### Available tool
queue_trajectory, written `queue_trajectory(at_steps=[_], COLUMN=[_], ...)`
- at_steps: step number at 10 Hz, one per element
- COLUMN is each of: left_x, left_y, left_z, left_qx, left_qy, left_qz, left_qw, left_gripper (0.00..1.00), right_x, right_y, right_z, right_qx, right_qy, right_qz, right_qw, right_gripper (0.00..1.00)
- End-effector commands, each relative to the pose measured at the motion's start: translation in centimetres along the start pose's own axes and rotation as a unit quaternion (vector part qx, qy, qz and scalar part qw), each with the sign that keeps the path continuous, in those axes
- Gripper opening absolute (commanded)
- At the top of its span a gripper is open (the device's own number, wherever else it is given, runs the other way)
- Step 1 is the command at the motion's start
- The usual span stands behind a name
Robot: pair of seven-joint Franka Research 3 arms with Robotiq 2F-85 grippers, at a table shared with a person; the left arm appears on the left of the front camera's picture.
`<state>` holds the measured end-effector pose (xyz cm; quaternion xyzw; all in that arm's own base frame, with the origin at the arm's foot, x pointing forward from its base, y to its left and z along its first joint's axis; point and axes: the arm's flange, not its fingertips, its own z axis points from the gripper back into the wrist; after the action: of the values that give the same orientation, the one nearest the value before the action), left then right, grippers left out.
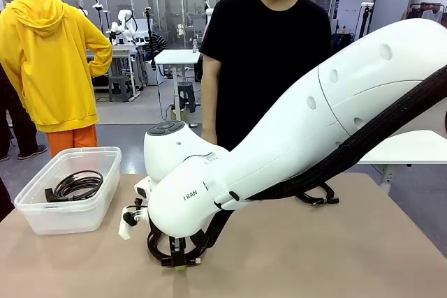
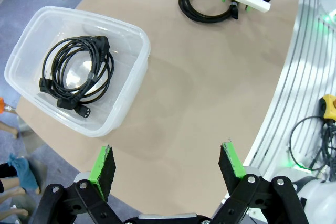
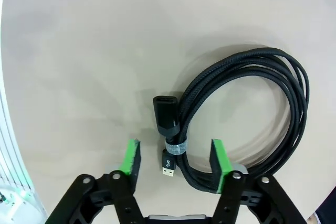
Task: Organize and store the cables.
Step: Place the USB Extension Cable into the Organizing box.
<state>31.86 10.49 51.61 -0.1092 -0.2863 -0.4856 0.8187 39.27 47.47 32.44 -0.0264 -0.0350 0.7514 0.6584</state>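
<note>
- Fingers [image 3: 132, 161] of the right gripper [image 3: 175, 153] stand apart, astride one cable [image 3: 210, 85]; left gripper [image 2: 167, 156] is released, empty.
- Beige table [image 2: 210, 93]; clear bin [image 2: 142, 45] holds a second cable [image 2: 100, 72].
- Cable is black, braided, coiled, tied.

**Q:** Location of the bin [image 1: 56, 218]?

**A:** On the table [image 1: 335, 256], at its left end. The first coil [image 1: 77, 185] lies in it.

**Q:** And the remaining coils?

**A:** The second coil [image 1: 152, 243] lies on the table near the front edge, right of the bin and apart from it, under the right arm [image 1: 279, 151]. Its tied section sits between the right gripper [image 3: 175, 149] fingers. The third coil [image 1: 323, 199] lies farther right and back, partly behind that arm. The person [image 1: 265, 68] stands behind the table.
</note>
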Motion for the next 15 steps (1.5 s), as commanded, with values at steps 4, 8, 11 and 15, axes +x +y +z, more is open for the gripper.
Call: queue_trajectory(at_steps=[4, 8, 11, 15], left_x=[0.2, 5.9, 12.5, 20.6], left_y=[-0.1, -4.3, -8.0, -13.1], left_z=[0.3, 1.0, -1.3, -7.6], left_qx=[-0.004, 0.003, -0.012, -0.036], left_qy=[0.008, 0.028, 0.066, 0.121], left_qz=[0.009, -0.091, -0.157, -0.183], left_qw=[1.0, 0.995, 0.985, 0.975], left_gripper=[1.0, 1.0, 1.0, 1.0], right_x=[-2.2, -9.9, -19.5, -31.6], right_y=[0.1, 0.7, 4.0, 9.6], right_z=[2.7, 8.5, 11.7, 14.1], right_qx=[0.017, -0.002, -0.027, -0.056], right_qy=[-0.031, -0.119, -0.198, -0.258], right_qz=[-0.015, -0.051, -0.109, -0.183], right_qw=[0.999, 0.992, 0.974, 0.947], right_gripper=[1.0, 1.0, 1.0, 1.0])
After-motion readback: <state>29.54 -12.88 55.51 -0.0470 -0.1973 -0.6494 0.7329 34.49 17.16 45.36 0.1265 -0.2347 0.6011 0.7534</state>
